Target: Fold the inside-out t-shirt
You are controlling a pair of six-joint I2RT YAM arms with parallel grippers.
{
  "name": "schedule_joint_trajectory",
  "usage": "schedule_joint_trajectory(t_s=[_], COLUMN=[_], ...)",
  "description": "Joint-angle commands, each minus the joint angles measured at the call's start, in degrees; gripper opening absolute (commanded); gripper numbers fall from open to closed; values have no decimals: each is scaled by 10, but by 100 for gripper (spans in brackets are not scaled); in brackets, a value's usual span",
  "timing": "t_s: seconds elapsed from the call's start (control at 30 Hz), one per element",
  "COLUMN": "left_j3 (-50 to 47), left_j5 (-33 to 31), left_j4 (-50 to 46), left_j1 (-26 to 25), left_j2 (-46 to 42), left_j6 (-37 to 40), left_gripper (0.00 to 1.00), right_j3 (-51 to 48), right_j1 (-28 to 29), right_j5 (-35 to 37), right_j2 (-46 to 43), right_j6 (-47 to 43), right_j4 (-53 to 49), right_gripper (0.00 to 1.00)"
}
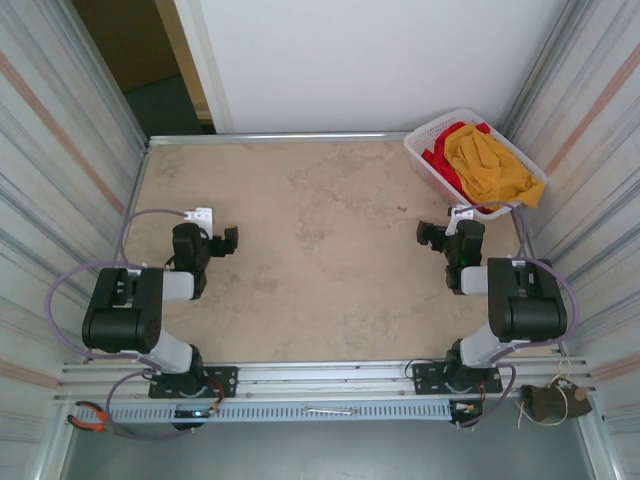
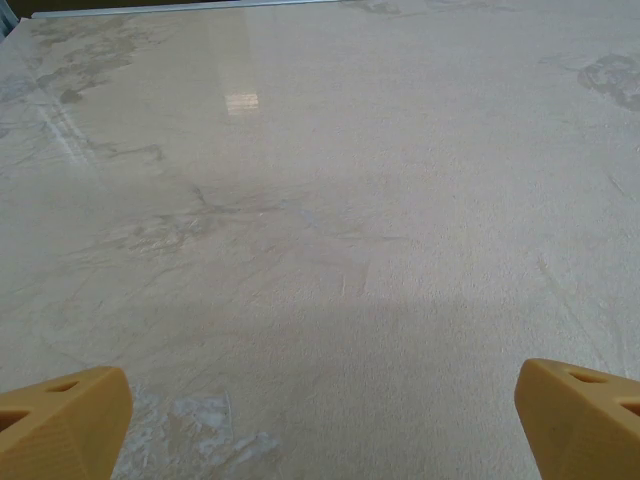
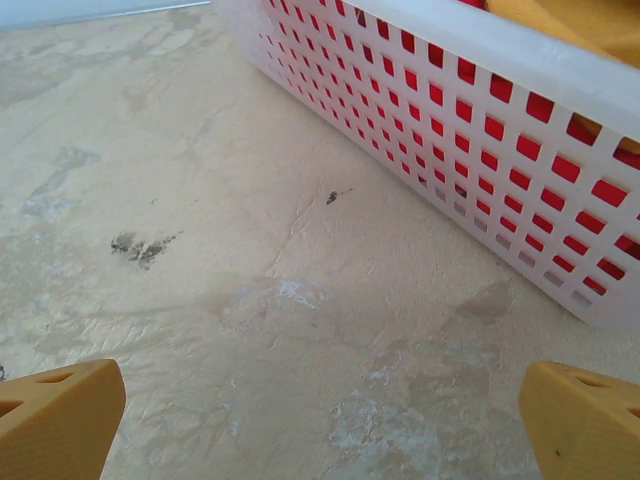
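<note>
The inside-out t-shirt, a mustard-yellow soft cotton garment, lies bunched in a white plastic lattice basket at the two o'clock corner of the beige, stone-patterned table. It sits on top of a bright red garment. Nothing has been spread on the table, so the fold has, by the look of it, not begun.

In the overhead view the heap's long axis runs from ten o'clock to four o'clock along the basket's length, and one yellow fold spills over the rim at the four o'clock end.

The right gripper hovers over bare table just short of the basket's near wall, with the shirt toward its one o'clock. In its wrist view the right gripper has its orange fingertips spread wide with nothing between them. The basket wall crosses from twelve to three o'clock, and a strip of yellow cloth shows above the rim.

The left gripper waits well apart at the table's nine o'clock side. In its wrist view the left gripper is equally wide and empty over plain tabletop.

The right arm is much the nearer, so the first reach into the basket likely falls to it, up and over the wall.
</note>
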Motion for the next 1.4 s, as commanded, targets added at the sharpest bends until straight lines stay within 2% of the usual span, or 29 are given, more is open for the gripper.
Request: schedule_joint_trajectory(t_s=[0.0, 0.97, 1.13, 1.27, 1.37], left_j3=[4, 6, 13, 17, 81], left_j5=[-7, -11, 13, -8, -73], left_j4=[19, 17, 6, 0, -166], left_j1=[-1, -6, 2, -10, -43], left_j2=[-6, -5, -4, -18, -77], left_j6=[10, 15, 14, 23, 29], left_gripper=[99, 99, 99, 99, 99], right_j3=[6, 9, 9, 8, 75], right_j1=[-2, -8, -9, -8, -8], right_j5=[-1, -13, -13, -1, 49], right_j2=[-9, -7, -7, -16, -111], right_j6=[-6, -3, -2, 2, 31], right_j4=[-1, -4, -4, -2, -208], right_gripper=[99, 99, 99, 99, 99])
